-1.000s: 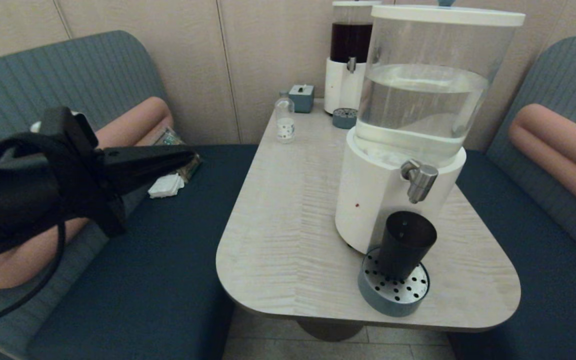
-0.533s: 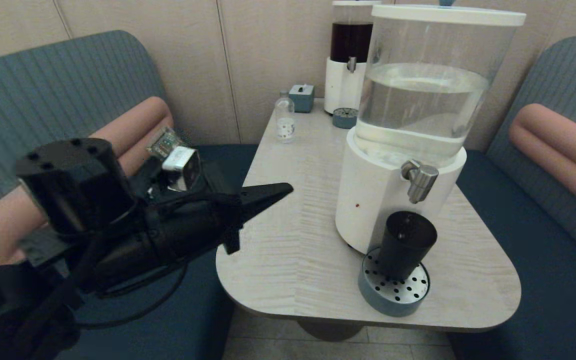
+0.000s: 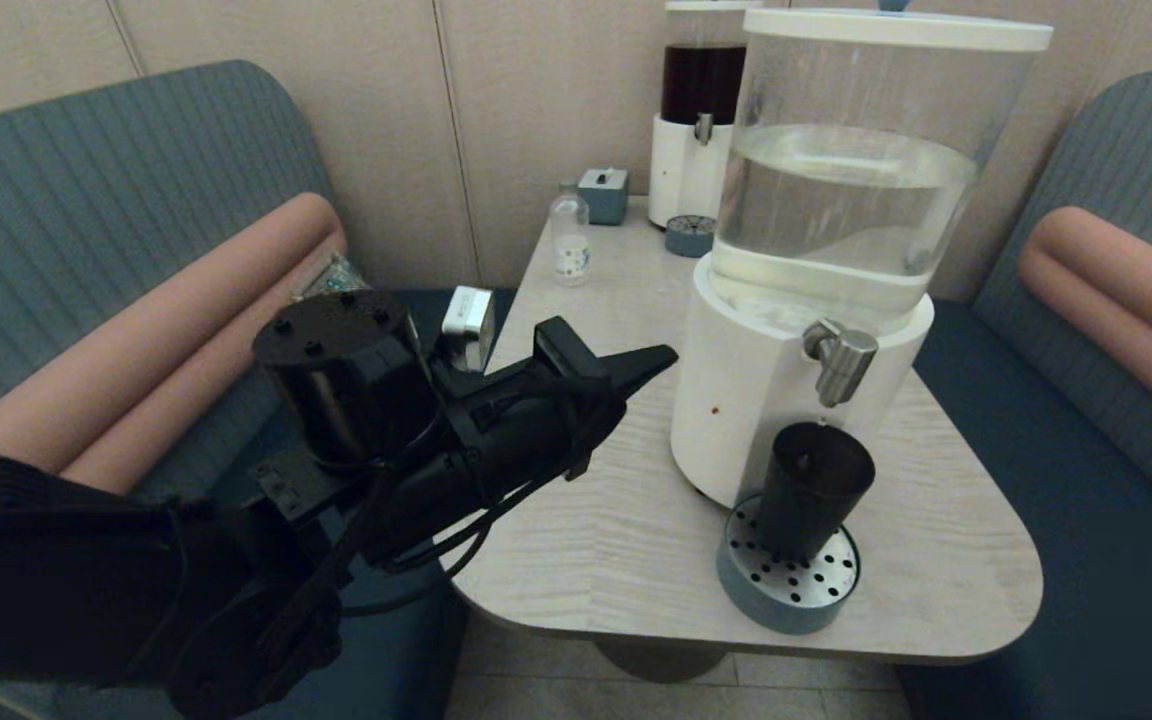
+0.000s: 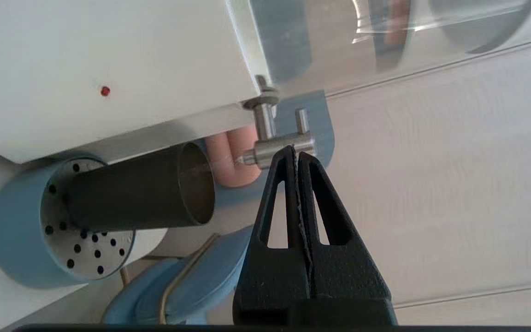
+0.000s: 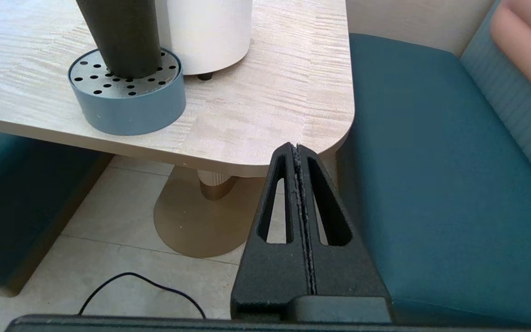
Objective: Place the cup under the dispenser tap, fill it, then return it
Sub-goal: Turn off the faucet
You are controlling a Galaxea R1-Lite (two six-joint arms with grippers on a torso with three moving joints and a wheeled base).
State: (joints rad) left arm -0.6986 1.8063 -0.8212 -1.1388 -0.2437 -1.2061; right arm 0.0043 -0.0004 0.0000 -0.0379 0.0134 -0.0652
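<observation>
**Cup on the drip tray, under the tap**

The cup [image 3: 812,488] stands upright on the round blue drip tray [image 3: 786,588], directly below the dispenser tap [image 3: 841,360] of the big white-based dispenser [image 3: 751,400], near the table [image 3: 576,500] front edge. My left gripper [image 3: 661,358] hovers left of the dispenser, fingers pressed together, holding nothing. My right gripper [image 5: 297,148] hangs low beside the table's near right corner, also closed and empty.

Dark cup [image 3: 813,487] upright beneath steel tap [image 3: 841,361]

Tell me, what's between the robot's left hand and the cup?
Head view: only bare table and the dispenser's white base lie between left hand and cup.
</observation>
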